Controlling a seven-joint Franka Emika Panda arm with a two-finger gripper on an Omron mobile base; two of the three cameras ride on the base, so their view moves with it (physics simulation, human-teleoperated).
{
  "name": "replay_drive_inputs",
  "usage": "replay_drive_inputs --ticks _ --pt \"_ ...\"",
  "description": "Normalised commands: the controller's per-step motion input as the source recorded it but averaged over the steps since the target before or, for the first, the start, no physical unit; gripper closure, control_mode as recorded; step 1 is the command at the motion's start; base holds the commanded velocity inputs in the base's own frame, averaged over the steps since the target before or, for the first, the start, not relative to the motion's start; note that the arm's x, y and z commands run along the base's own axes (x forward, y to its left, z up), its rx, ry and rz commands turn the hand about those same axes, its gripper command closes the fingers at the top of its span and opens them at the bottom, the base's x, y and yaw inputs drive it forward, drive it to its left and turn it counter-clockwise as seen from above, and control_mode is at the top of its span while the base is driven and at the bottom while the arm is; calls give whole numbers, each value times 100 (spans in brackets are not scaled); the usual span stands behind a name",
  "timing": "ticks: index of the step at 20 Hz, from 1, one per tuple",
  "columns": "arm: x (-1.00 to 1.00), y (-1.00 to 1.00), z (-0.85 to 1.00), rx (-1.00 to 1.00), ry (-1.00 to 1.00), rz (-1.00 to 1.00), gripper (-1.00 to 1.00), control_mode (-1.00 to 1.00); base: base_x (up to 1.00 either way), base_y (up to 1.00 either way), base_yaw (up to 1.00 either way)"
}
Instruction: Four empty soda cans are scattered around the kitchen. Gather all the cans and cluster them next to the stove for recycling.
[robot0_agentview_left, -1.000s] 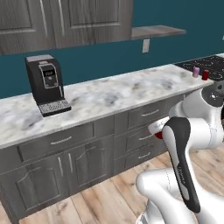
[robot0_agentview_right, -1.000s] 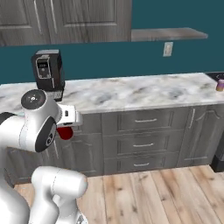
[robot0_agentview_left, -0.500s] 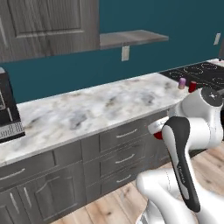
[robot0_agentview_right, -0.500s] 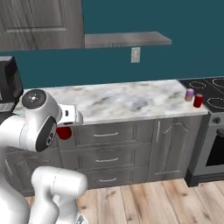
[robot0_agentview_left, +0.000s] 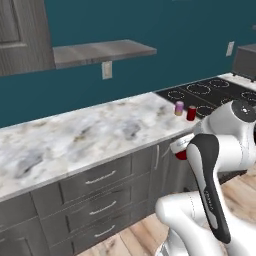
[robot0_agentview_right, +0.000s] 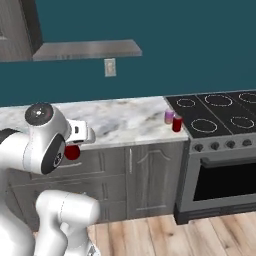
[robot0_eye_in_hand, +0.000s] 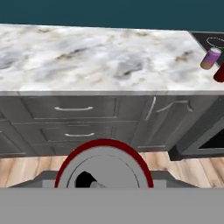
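Nearest to us, we are carrying a red can (robot0_eye_in_hand: 104, 164) in the claw (robot0_agentview_right: 72, 151), which is pinching it by the sides; in the hand view its silver top with the dark opening is facing the camera, and in the right base view its red body is showing just under the wrist, in front of the drawers (robot0_agentview_right: 95, 165). We are judging it as light, empty, thin-walled and smooth, so it is likely denting under a hard squeeze and slipping under a weak one; mid-height on the round wall is the place to hold. Farther on, the marble counter (robot0_agentview_left: 85, 130) is stretching ahead of us. At its far end, a purple can (robot0_agentview_right: 169, 117) and another red can (robot0_agentview_right: 177, 123) are standing upright, close together, just beside the stove (robot0_agentview_right: 220, 112). Compared with a second ago, the whole scene is shifting because our base is driving: the coffee machine is gone from sight, the stove is coming fully into both base views, and the two standing cans are looming nearer.
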Motion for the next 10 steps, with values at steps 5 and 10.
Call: replay_drive_inputs --ticks 5,10 --pt "0 0 0 0 0 0 100 100 93 -81 0" --pt "0 0 0 0 0 0 100 100 95 -61 0"
